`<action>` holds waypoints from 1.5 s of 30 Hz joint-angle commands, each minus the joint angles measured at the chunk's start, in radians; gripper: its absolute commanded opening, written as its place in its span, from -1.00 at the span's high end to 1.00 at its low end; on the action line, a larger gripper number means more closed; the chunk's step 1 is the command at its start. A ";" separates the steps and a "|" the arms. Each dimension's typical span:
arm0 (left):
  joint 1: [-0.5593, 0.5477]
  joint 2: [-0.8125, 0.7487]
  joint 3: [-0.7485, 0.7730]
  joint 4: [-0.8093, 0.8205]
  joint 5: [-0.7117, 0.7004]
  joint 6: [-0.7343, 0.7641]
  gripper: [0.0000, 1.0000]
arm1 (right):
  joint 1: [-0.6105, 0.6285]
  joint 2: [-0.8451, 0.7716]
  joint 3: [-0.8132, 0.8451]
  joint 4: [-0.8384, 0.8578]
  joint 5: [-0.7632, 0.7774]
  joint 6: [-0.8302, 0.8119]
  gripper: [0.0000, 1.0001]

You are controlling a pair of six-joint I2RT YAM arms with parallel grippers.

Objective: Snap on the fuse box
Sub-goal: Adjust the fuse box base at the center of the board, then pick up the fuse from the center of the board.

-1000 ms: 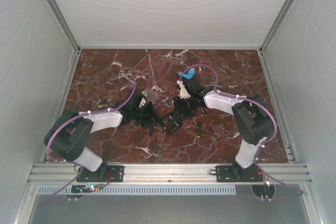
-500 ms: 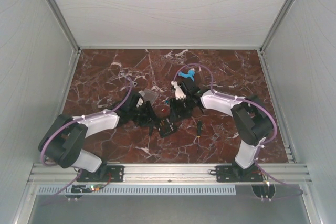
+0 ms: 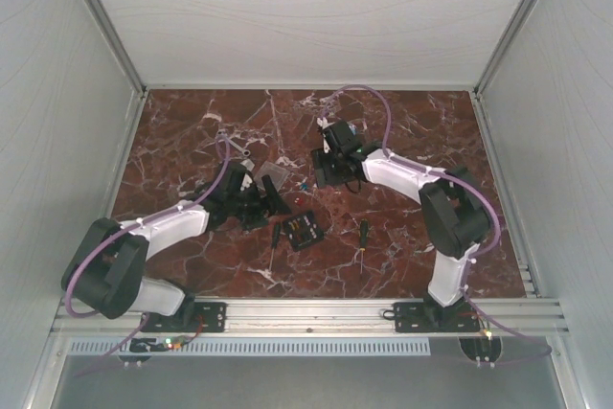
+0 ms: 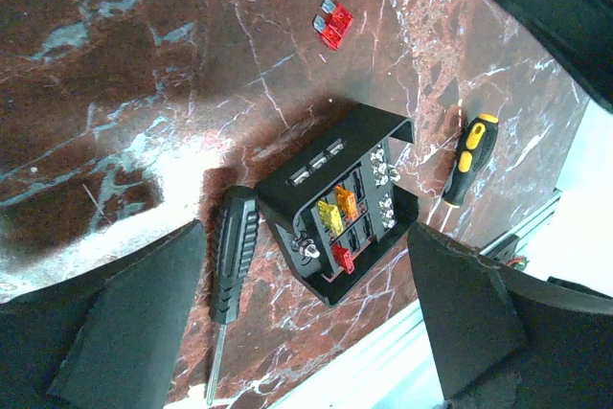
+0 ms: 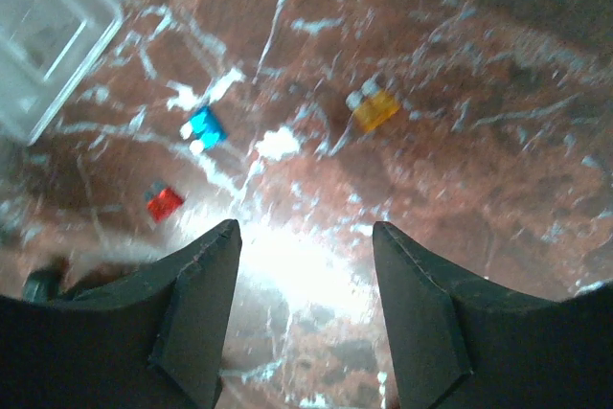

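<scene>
The fuse box (image 3: 305,229) lies on the marble between the arms, a black square tray without its lid. The left wrist view shows yellow, orange and red fuses in the fuse box (image 4: 340,206). My left gripper (image 3: 261,206) stands open just left of it; in its own view the left gripper (image 4: 306,232) frames the box without touching it. The clear lid (image 3: 273,177) rests behind the box, its corner showing as the lid (image 5: 43,35) in the right wrist view. My right gripper (image 3: 326,171) hovers open over bare marble behind the box, and the right gripper (image 5: 306,227) holds nothing.
A black-handled screwdriver (image 4: 235,256) lies against the box's left side. A yellow-and-black screwdriver (image 4: 469,155) lies to its right. Loose fuses dot the marble: a blue one (image 5: 203,129), a red one (image 5: 163,201), an orange one (image 5: 374,107).
Both grippers were down at the fuse box and have opened. The left arm has drawn back to the left, the right arm back and away. The box stays on the marble.
</scene>
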 commanded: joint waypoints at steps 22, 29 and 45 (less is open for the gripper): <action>0.015 -0.022 0.023 0.000 -0.043 0.044 -0.99 | -0.061 0.207 0.094 0.217 -0.014 -0.209 0.01; 0.015 -0.022 0.018 0.009 -0.034 0.041 -0.99 | -0.060 0.216 0.069 0.204 -0.062 -0.249 0.02; 0.015 -0.029 0.003 0.027 -0.017 0.031 -0.99 | -0.034 0.166 -0.030 0.223 -0.020 -0.267 0.26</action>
